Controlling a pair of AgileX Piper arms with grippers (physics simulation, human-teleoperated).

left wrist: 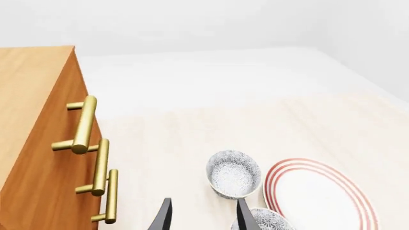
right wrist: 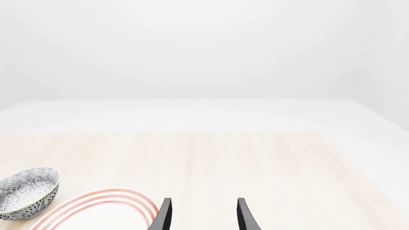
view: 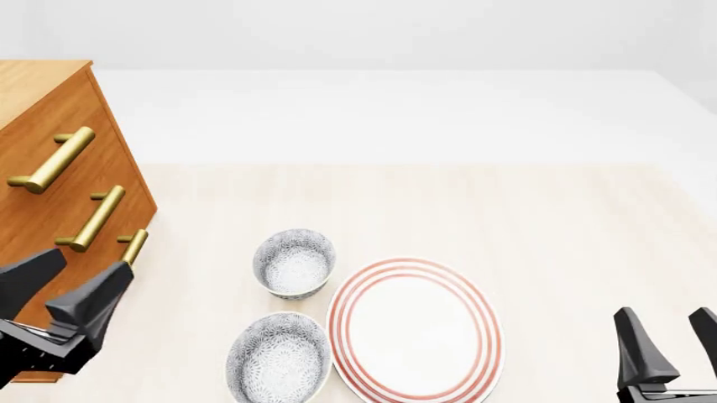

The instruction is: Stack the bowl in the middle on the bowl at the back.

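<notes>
Two speckled grey-and-white bowls stand left of a red-ringed plate [view: 415, 327]. The farther one is the bowl at the back [view: 295, 263] [left wrist: 234, 173] [right wrist: 26, 191]. The nearer one, the bowl in the middle [view: 279, 358] [left wrist: 268, 220], is cut off by the frame edge. My left gripper [view: 92, 262] [left wrist: 203, 218] is open and empty, left of both bowls and beside the drawer front. My right gripper [view: 664, 323] [right wrist: 204, 211] is open and empty at the near right, well away from the plate's right side.
A wooden drawer cabinet [view: 45, 151] with brass bar handles [view: 54, 159] [left wrist: 83, 124] stands at the table's left, close to the left gripper. The light wood tabletop [view: 538, 218] stretches back to a white surface beyond.
</notes>
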